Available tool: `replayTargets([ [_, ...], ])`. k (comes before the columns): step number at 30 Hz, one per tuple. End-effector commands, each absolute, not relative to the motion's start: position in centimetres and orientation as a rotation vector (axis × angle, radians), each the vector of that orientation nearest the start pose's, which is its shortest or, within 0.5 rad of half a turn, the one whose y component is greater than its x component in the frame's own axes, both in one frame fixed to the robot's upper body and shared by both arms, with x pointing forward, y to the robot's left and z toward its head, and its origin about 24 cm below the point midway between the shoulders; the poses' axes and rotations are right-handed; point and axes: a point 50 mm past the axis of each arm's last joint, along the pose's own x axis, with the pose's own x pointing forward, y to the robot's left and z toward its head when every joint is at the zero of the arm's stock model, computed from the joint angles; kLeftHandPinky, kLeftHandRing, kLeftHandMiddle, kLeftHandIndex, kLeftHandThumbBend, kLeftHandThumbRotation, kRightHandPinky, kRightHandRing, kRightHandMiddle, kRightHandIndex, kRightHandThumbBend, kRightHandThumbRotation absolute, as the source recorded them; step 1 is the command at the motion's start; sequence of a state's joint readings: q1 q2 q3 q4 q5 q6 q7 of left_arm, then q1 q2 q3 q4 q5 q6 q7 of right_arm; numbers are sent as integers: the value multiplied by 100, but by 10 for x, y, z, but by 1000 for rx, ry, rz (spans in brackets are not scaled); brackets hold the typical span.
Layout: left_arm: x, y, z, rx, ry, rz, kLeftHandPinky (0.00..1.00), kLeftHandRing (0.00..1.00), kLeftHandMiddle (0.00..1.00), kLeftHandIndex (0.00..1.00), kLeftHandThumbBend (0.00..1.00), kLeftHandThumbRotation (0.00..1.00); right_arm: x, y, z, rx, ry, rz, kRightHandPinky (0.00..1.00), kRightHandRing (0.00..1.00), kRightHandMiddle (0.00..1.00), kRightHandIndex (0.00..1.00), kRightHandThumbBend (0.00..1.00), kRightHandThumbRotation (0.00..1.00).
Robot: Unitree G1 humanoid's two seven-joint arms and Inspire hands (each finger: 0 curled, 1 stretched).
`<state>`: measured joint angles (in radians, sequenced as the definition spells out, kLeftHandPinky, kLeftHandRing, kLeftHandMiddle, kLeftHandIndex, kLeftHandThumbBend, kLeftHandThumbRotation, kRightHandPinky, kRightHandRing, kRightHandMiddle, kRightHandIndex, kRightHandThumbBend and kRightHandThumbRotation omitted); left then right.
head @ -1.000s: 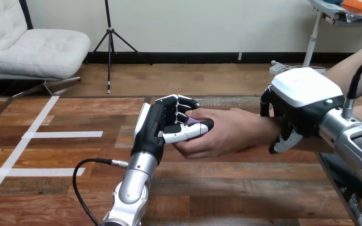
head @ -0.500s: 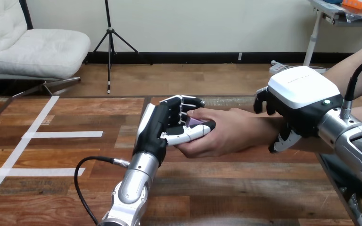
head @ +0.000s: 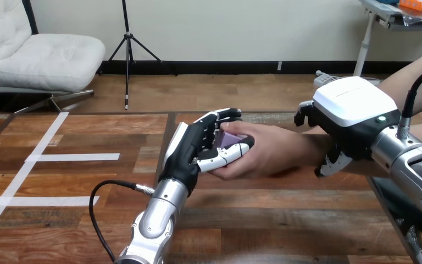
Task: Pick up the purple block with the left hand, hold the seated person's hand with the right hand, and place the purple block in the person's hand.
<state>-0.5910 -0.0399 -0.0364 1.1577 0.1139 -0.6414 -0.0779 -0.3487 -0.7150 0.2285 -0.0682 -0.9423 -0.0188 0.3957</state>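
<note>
The small purple block (head: 232, 139) lies at the fingertips of the person's hand (head: 277, 151), which reaches in from the right over the middle of the table. My left hand (head: 189, 151) is at that hand's tip. Its fingers are stretched out almost straight above the block and its thumb lies along the block's lower edge. My right hand (head: 349, 110) is curled round the person's wrist, fingers over the top and thumb below.
The wooden table (head: 280, 220) has white tape lines (head: 71, 157) at its left. A black cable (head: 101, 192) loops beside my left forearm. The person's forearm runs off the right edge behind my right arm.
My left hand's fingers have uncurled from round the block, which now shows more fully in the person's hand. My right hand has loosened its hold on the wrist.
</note>
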Motion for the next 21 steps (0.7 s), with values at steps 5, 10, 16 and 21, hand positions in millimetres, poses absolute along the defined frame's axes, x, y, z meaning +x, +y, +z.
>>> replayTargets([
  [5,332,45,46,113,-211,-473,64,73,76,77,73,31,306,-201,166,-1759,-188,245,58,65,70,72,80,0],
  [10,332,45,46,105,-209,-479,60,71,76,76,71,31,306,-202,166,-1763,-194,245,58,65,70,72,79,0],
  [16,332,46,45,104,-206,-479,57,69,75,75,69,31,306,-202,165,-1757,-193,245,57,65,70,71,79,0],
  [21,331,46,45,110,-208,-482,55,68,75,73,67,29,306,-202,165,-1749,-199,246,57,64,70,71,80,0],
])
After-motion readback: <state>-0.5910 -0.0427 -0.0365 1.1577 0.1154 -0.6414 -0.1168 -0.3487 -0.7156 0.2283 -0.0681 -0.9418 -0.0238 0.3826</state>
